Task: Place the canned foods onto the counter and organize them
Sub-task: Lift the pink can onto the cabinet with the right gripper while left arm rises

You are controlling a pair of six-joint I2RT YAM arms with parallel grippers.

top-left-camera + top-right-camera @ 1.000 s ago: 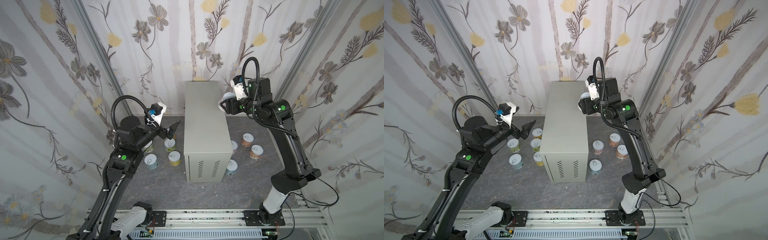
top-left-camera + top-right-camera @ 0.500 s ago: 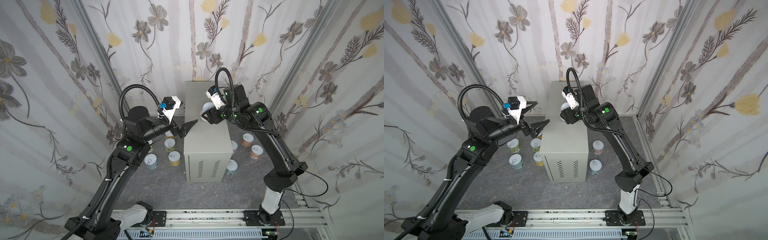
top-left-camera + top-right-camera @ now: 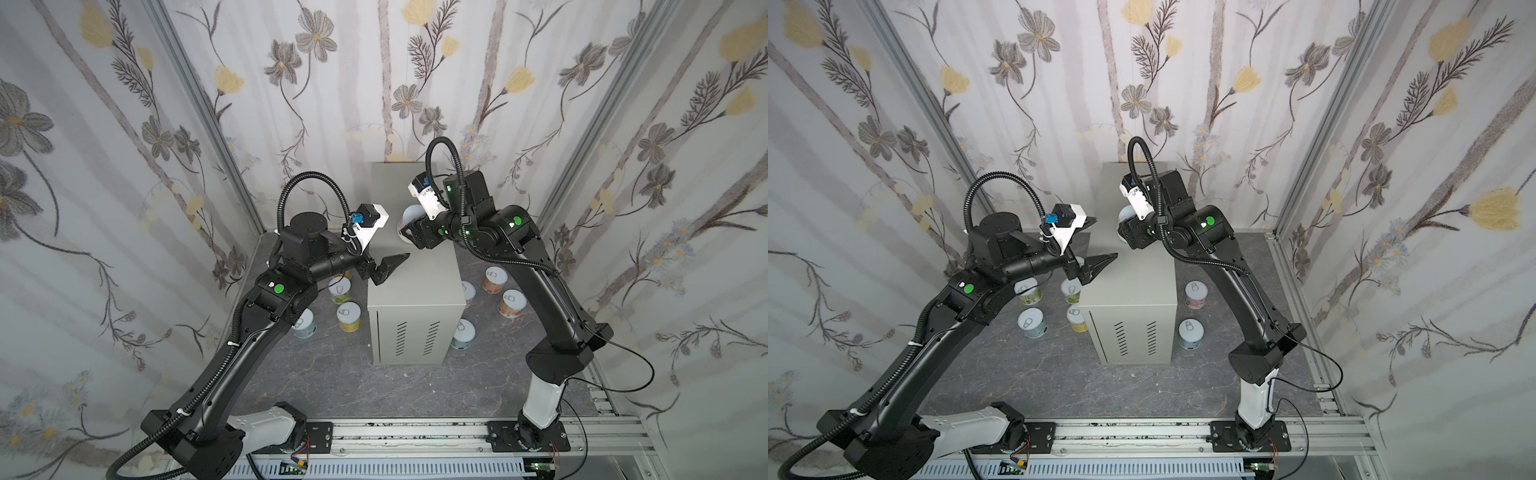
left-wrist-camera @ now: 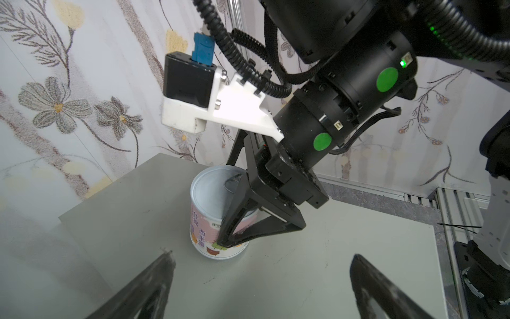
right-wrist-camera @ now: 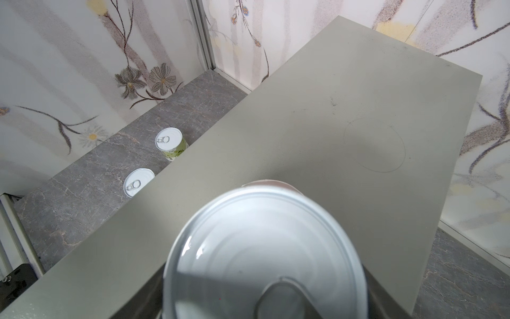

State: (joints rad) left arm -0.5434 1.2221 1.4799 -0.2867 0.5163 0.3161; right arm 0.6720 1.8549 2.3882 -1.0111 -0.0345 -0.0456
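- Cans, counted across the views: ten, one held and nine standing on the floor [image 3: 332, 386].
- My right gripper [image 3: 405, 235] is clamped on the one pink can [image 4: 205, 221], a finger on each side of the label, silver lid up.
- That pink can is upright over the middle of the counter [image 3: 415, 291], its base at the flat top; I cannot tell whether it rests there or hangs just above.
- My left gripper [image 4: 260, 261] is empty, its two jaws spread wide. It hovers above the counter's left edge and points at the pink can, near it but not touching.
- Left of the counter I count five cans in a top view, a two-by-two block and one more behind it, partly hidden by my left gripper. A green can [image 3: 1027, 292] and a second green can [image 3: 1071, 292] are at the back of the block, a light blue can [image 3: 1032, 324] and a yellow can [image 3: 1077, 319] in front.
- Right of the counter I count four more in a top view: a half-hidden can [image 3: 468, 291] just beside the counter's wall, an orange can [image 3: 493, 279], a second orange can [image 3: 512, 302] nearer the front, and a second light blue can [image 3: 462, 334] by the front corner.
- All nine floor cans stand upright, lids up.
- The right wrist view catches two of the left-side five past the counter's edge.
- The counter's front carries two columns of vent slits [image 3: 401, 338].
- One faint ring mark [image 5: 374, 145] shows on the counter top.
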